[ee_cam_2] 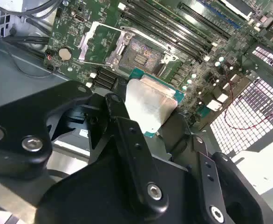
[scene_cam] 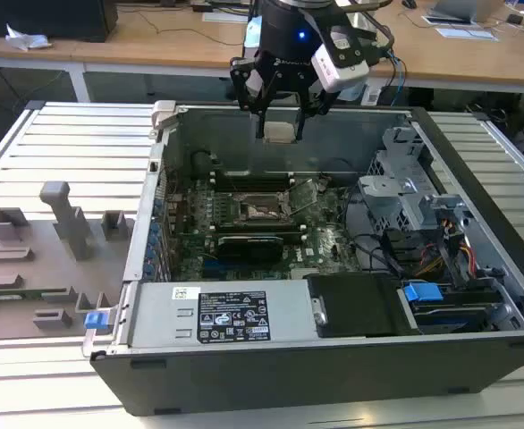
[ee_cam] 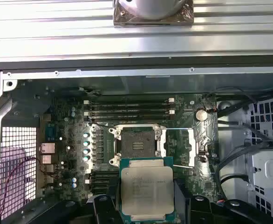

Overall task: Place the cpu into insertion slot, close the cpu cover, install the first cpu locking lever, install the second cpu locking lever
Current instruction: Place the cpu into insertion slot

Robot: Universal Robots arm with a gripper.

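Note:
My gripper hangs over the open computer case, shut on the cpu, a flat square chip with a pale metal top. In both wrist views the black fingers clamp two opposite edges of the cpu. The insertion slot lies uncovered on the green motherboard, below the chip and apart from it. The cpu cover is swung open beside the slot, with board showing through its cut-out centre.
Long black memory slots run along both sides of the socket. The case walls ring the board. A drive cage and cables stand at the exterior view's right, a black box at the front. Grey holders sit outside on the exterior view's left.

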